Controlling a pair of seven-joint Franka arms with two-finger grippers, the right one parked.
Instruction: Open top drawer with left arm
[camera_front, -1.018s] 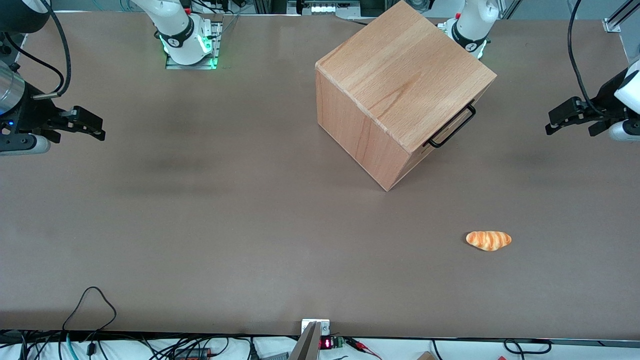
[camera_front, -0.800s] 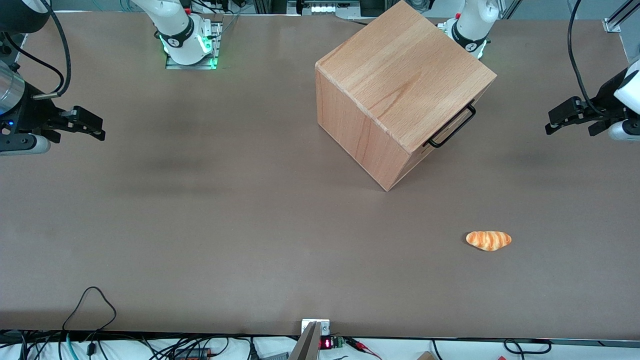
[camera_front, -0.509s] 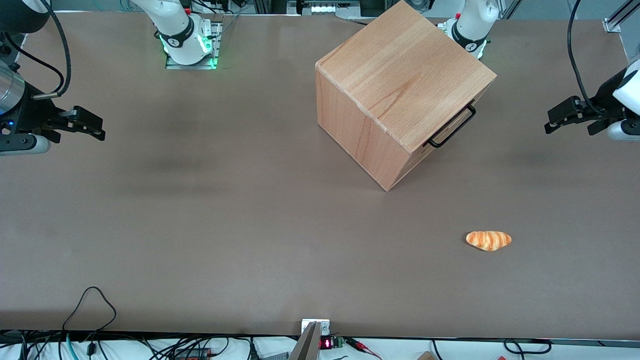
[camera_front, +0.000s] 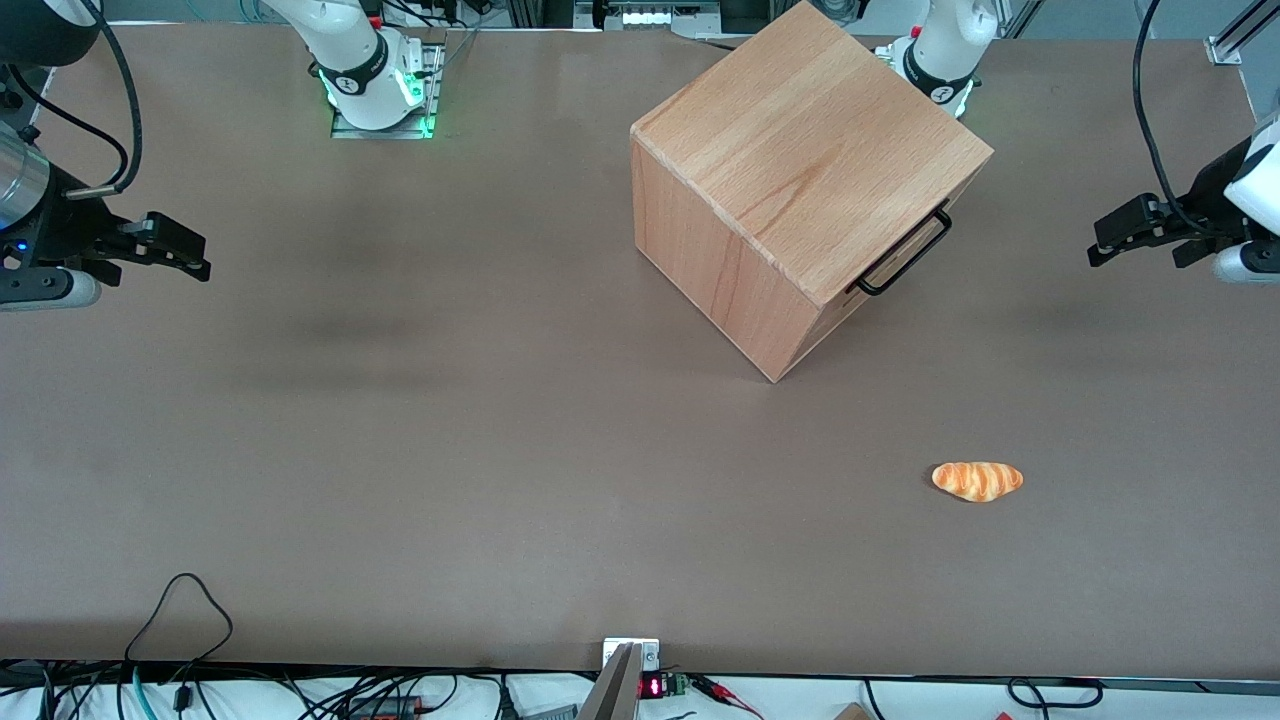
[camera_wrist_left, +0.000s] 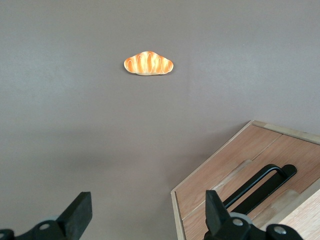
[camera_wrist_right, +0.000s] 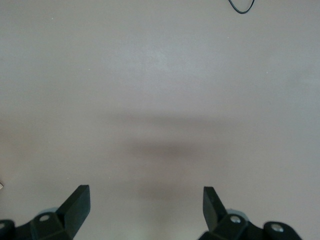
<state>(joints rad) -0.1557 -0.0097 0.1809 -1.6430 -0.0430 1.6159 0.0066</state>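
The beech cabinet (camera_front: 790, 170) stands on the table, its front turned toward the working arm's end. The top drawer (camera_wrist_left: 231, 165) sits shut in that front, and its black bar handle (camera_front: 908, 256) juts out just under the cabinet's top. In the left wrist view the handle (camera_wrist_left: 260, 185) runs along the drawer front. My left arm's gripper (camera_front: 1100, 246) hovers above the table, well apart from the handle and facing the cabinet's front. The gripper (camera_wrist_left: 147, 205) is open with nothing between its black fingers (camera_wrist_left: 80, 212).
A small orange bread roll (camera_front: 977, 480) lies on the brown table (camera_front: 450, 420), nearer to the front camera than the cabinet. The roll (camera_wrist_left: 148, 63) also shows in the left wrist view. Cables hang at the table's edge nearest that camera.
The left gripper has edged very slightly toward the cabinet. The cabinet, drawer and bread roll have not moved.
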